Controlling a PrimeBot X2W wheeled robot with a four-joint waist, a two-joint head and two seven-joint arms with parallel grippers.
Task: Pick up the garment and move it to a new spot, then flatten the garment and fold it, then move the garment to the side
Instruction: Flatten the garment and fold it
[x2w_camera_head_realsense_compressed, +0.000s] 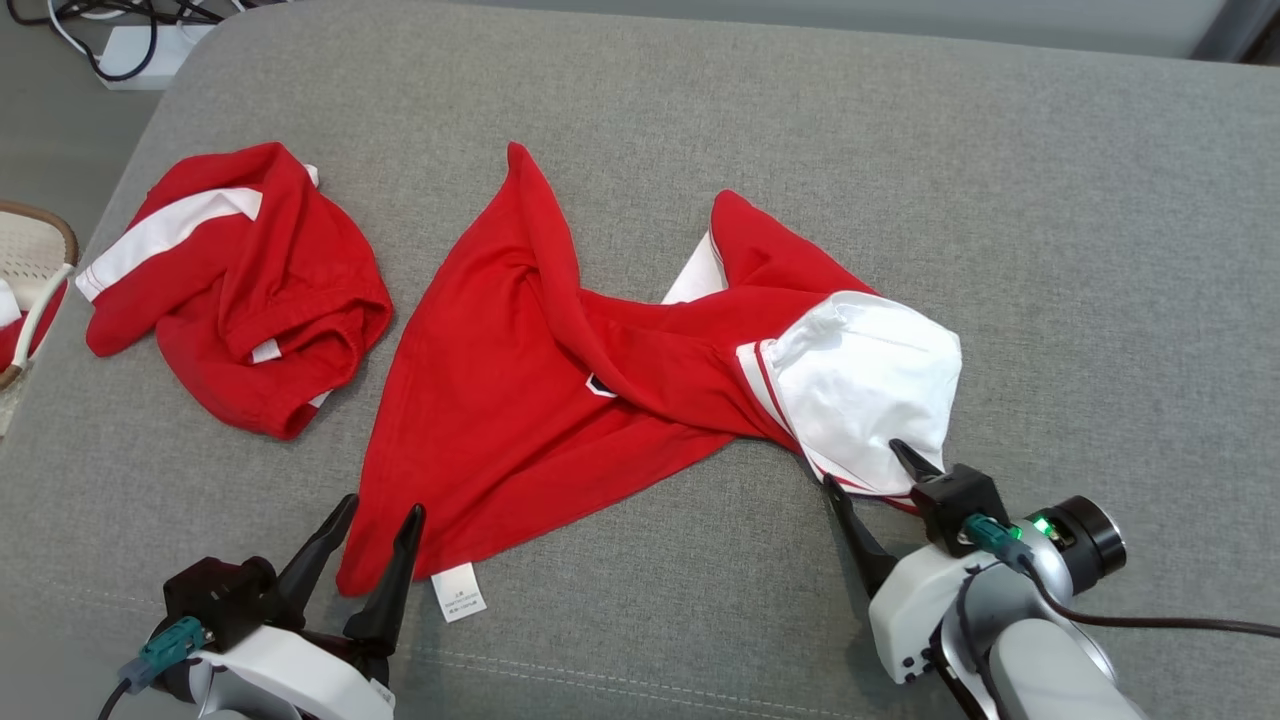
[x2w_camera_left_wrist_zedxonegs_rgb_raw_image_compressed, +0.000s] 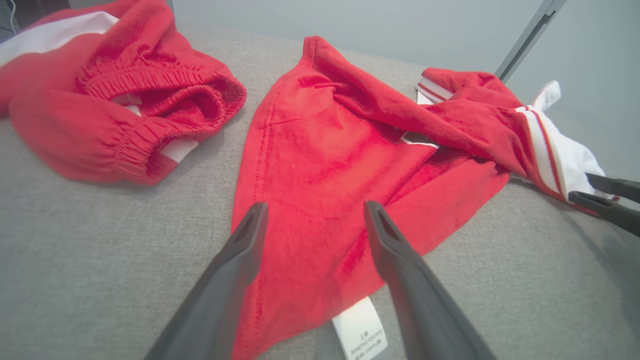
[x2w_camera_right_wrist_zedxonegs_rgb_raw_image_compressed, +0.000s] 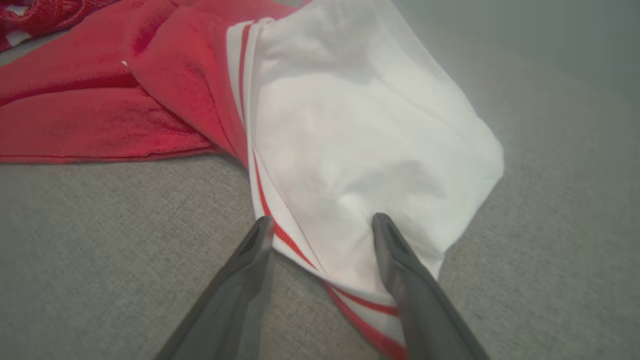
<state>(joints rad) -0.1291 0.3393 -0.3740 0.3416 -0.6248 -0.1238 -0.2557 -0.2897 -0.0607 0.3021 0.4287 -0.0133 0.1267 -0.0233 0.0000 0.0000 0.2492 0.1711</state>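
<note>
The garment (x2w_camera_head_realsense_compressed: 520, 400) is a red shirt with a white sleeve (x2w_camera_head_realsense_compressed: 870, 380), lying twisted across the grey cushion. My left gripper (x2w_camera_head_realsense_compressed: 383, 512) stands open at the shirt's near red corner, by a white care label (x2w_camera_head_realsense_compressed: 460, 592). In the left wrist view the red cloth (x2w_camera_left_wrist_zedxonegs_rgb_raw_image_compressed: 320, 190) lies between and under the spread fingers of the left gripper (x2w_camera_left_wrist_zedxonegs_rgb_raw_image_compressed: 315, 210). My right gripper (x2w_camera_head_realsense_compressed: 868, 465) is open too, its fingers straddling the striped cuff edge of the white sleeve (x2w_camera_right_wrist_zedxonegs_rgb_raw_image_compressed: 360, 140), as the right wrist view's own right gripper (x2w_camera_right_wrist_zedxonegs_rgb_raw_image_compressed: 322, 224) shows.
A second red garment with a white stripe (x2w_camera_head_realsense_compressed: 235, 290) lies bunched at the left of the cushion (x2w_camera_head_realsense_compressed: 1050, 250). A wicker basket (x2w_camera_head_realsense_compressed: 40, 260) sits off the left edge. A white power strip with cables (x2w_camera_head_realsense_compressed: 140, 50) is on the floor at the back left.
</note>
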